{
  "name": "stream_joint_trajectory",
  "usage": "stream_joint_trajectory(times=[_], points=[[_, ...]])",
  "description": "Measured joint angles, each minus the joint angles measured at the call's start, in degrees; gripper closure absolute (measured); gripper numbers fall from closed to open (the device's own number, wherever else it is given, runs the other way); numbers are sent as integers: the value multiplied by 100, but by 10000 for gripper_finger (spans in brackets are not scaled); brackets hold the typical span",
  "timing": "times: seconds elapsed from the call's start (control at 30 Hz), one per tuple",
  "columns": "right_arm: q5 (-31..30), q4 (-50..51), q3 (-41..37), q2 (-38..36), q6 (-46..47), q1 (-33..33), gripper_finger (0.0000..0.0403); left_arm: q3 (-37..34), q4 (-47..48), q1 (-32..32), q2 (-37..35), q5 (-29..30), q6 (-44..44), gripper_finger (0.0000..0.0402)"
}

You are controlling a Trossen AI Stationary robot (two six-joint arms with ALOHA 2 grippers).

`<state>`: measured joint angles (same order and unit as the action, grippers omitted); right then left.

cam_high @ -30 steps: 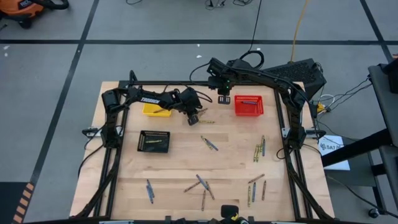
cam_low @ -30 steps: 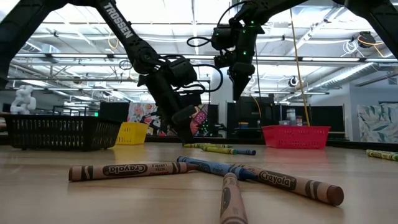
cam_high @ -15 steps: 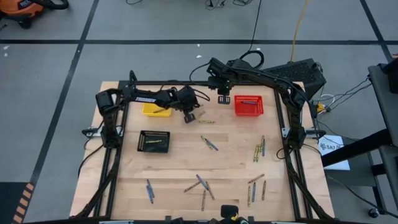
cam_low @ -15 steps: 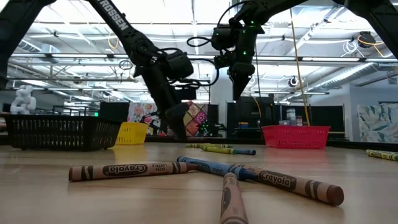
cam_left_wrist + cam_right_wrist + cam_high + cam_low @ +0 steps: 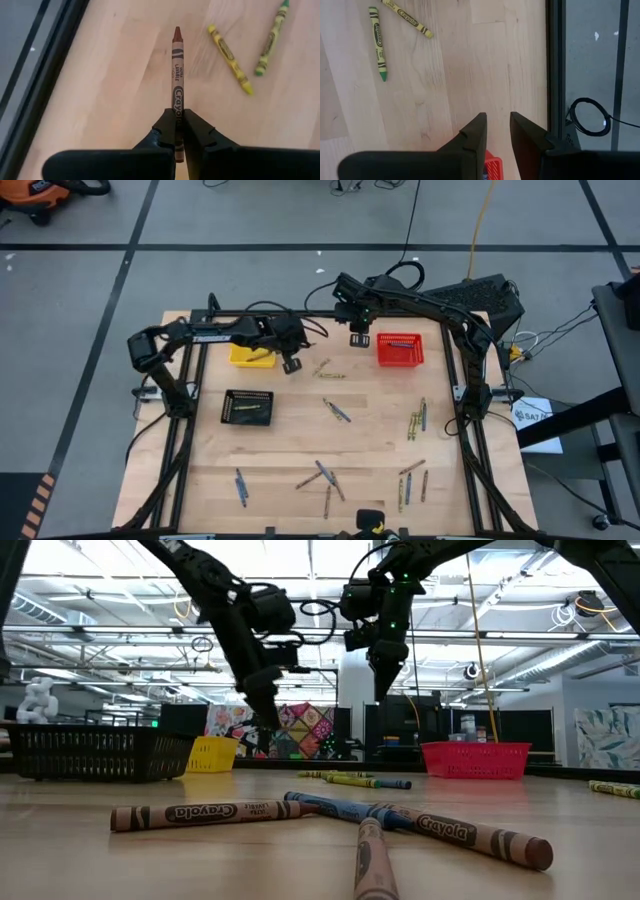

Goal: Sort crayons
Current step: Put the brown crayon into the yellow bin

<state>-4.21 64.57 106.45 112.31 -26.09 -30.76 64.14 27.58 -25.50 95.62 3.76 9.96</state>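
My left gripper (image 5: 291, 364) (image 5: 268, 720) hangs above the table just right of the yellow basket (image 5: 250, 357), shut on a brown crayon (image 5: 177, 70). A yellow crayon (image 5: 230, 60) and a green crayon (image 5: 270, 40) lie flat on the wood beyond it (image 5: 325, 370). My right gripper (image 5: 358, 338) (image 5: 497, 132) hovers high, left of the red basket (image 5: 400, 349), open with nothing between its fingers. More crayons lie scattered over the near half of the table (image 5: 325, 478). My left gripper pinches the brown crayon between its two fingers on the wrapper of its rear half (image 5: 177, 107). The crayon lies along the fingers and sticks out past them, pointed tip (image 5: 176, 33) leading. The fingers slant down from above. The crayon is clear of the table.
A black basket (image 5: 247, 407) holding crayons stands at the left, nearer than the yellow one. Loose crayons lie at mid-table (image 5: 336, 411), at the right (image 5: 415, 420) and along the near edge (image 5: 240, 485) (image 5: 200, 812). The dark frame rails (image 5: 185, 430) border the table.
My left gripper has risen well clear of the table and drawn toward the table's left edge, closer to the yellow basket, tipping slightly as it went. Its fingers stay shut. My right arm has kept still.
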Motion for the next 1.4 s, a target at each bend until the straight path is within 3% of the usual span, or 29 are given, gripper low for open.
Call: stream_joint_trajectory(times=[0.5,1.0,1.4], points=[[-2,261,0,0,275,-4,330,-142,2020,-331,-1109,541,309,393],[-12,539,0,0,593,-4,330,-942,1735,-1210,-1113,550,741,392],[-22,558,0,0,1092,26,330,-984,1798,-1235,-1115,550,699,335]])
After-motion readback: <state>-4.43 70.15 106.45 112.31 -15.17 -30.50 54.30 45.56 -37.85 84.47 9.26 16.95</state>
